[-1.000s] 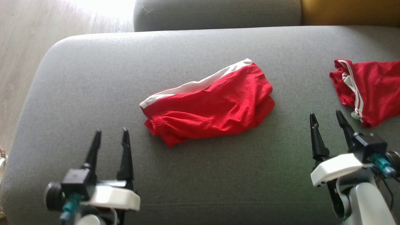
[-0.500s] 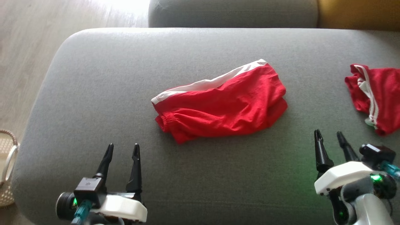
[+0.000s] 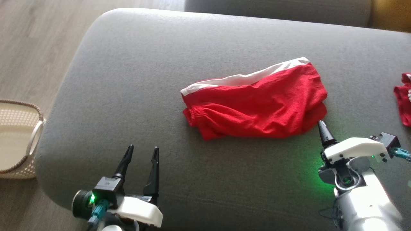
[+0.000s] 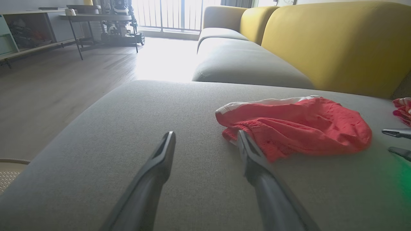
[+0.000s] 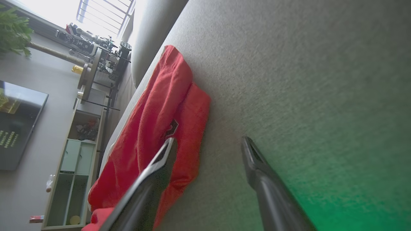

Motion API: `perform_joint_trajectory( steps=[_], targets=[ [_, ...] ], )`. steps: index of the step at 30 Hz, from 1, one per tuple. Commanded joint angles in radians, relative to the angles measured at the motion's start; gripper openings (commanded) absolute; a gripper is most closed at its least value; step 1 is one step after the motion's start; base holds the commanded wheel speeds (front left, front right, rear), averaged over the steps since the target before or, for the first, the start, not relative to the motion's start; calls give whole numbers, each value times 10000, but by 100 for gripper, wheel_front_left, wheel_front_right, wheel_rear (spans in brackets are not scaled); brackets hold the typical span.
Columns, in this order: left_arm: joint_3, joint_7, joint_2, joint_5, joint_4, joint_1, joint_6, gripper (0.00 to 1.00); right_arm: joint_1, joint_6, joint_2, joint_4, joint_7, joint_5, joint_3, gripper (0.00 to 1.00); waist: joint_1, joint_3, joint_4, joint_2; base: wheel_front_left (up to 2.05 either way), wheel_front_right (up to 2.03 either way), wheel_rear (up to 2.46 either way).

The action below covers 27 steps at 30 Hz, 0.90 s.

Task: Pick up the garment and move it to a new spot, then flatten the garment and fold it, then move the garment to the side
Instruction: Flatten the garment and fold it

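Observation:
The garment (image 3: 257,107) is a pair of red shorts with a white side stripe, lying crumpled in the middle of the grey sofa cushion (image 3: 128,64). My left gripper (image 3: 141,152) hovers open over the cushion's front, below and to the left of the waistband; in the left wrist view the left gripper (image 4: 205,134) has the garment (image 4: 298,128) just past its right finger. My right gripper (image 3: 322,125) is rolled on its side, its tip at the garment's lower right corner. In the right wrist view the right gripper (image 5: 208,141) is open, with the garment (image 5: 154,128) behind its left finger.
A second red garment (image 3: 405,106) lies at the cushion's right edge. A woven basket (image 3: 19,141) stands on the wooden floor to the left. A yellow backrest (image 4: 337,45) rises behind the cushion. My right gripper's fingertips (image 4: 395,132) show at the left wrist view's right edge.
The head camera has swung, shifting everything rightward and bringing the basket into view. My right gripper has rolled onto its side and come up to the garment's lower right corner. Both grippers stay open.

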Motion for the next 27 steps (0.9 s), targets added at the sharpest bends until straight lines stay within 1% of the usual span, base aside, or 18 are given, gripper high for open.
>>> perform_joint_trajectory(
  steps=[1, 3, 5, 9, 14, 27],
  targets=[
    [272, -122, -39, -29, -235, -398, 42, 100, -563, -2, 21, 31, -20, 357, 154, 100, 0, 37, 183, -1, 0, 0, 0],
    [211, -122, -39, -65, -210, -412, 72, 100, -1013, -2, 21, 783, 120, 1230, 46, 100, 0, 75, 341, -1, 0, 0, 0],
    [167, -122, -40, -103, -124, -402, 102, 100, -1500, -2, 21, 1514, 540, 2612, -158, 100, 0, 123, 477, -1, 0, 0, 0],
    [37, -122, -40, -59, 84, -418, 189, 100, -2245, -2, 22, 2465, 446, 3886, -48, 100, 0, 260, 720, -1, 0, 0, 0],
    [-61, -122, -40, -99, 61, -486, 231, 100, -2640, -2, 22, 2987, 300, 4184, 120, 100, 0, 420, 883, -1, 0, 0, 0],
    [-438, -122, -41, -272, 22, -872, 331, 100, -3822, -2, -214, 3852, -38, 3722, 374, 100, 0, 1049, 1262, -1, 0, 0, 0]
  ],
)
